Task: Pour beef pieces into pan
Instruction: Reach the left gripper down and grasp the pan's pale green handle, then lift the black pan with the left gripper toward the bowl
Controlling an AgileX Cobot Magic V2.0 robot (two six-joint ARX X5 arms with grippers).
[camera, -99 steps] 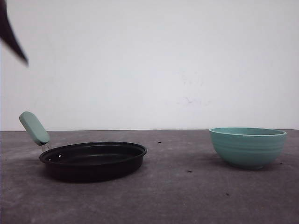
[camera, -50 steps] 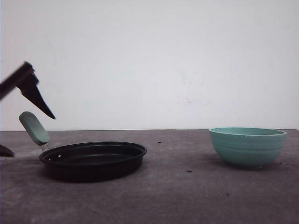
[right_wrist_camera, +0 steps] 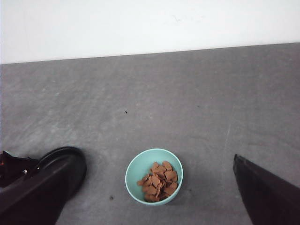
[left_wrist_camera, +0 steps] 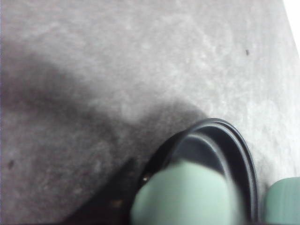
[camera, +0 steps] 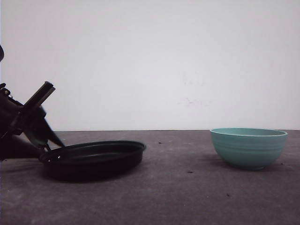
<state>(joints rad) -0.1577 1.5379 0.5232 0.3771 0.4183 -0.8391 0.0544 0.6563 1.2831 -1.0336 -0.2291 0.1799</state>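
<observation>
Table (camera: 178, 197) grey, bare between pan and bowl. Pan (camera: 93, 159) at left, far edge now tipped up, mint handle now hidden by left gripper (camera: 44, 138), dropped onto it within the last second; clenched or not, cannot tell. Right gripper (right_wrist_camera: 140, 206) spread wide, high above teal bowl (right_wrist_camera: 154, 183). Beef pieces (right_wrist_camera: 158, 181) heaped inside bowl, reddish-brown, unpoured.

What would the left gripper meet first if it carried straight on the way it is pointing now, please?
Most likely the mint-green handle of the pan. The left gripper angles down at the pan's left rim, and the handle looms blurred right ahead in the left wrist view. Whether they already touch is unclear.
</observation>
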